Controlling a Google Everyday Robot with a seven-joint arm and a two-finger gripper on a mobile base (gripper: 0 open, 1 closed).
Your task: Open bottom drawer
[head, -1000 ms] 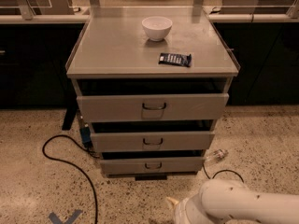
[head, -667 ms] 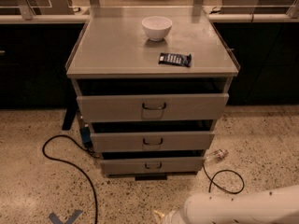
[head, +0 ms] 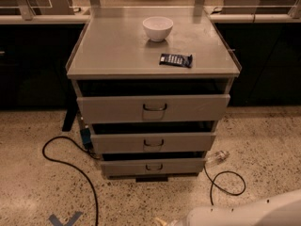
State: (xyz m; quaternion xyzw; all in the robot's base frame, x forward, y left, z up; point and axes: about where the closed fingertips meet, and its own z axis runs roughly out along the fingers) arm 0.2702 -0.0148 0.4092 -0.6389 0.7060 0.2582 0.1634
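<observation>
Camera view: bottom drawer (head: 127, 167) sits lower centre, lowest of three in the cabinet (head: 117, 51). Front faces the frame's bottom edge, long axis left-right. Probably stiff metal, light, sliding on rails; hook the small handle (head: 154, 166) at centre. Gripper (head: 162, 221) barely shows at the bottom edge; open or closed, cannot tell.

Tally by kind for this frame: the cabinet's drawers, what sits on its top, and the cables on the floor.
drawers: 3 (top drawer, middle drawer, bottom drawer)
bowl: 1
wrapper: 1
floor cables: 2
Total: 7
The gripper is at the frame's bottom edge, clear of the bottom drawer.
</observation>
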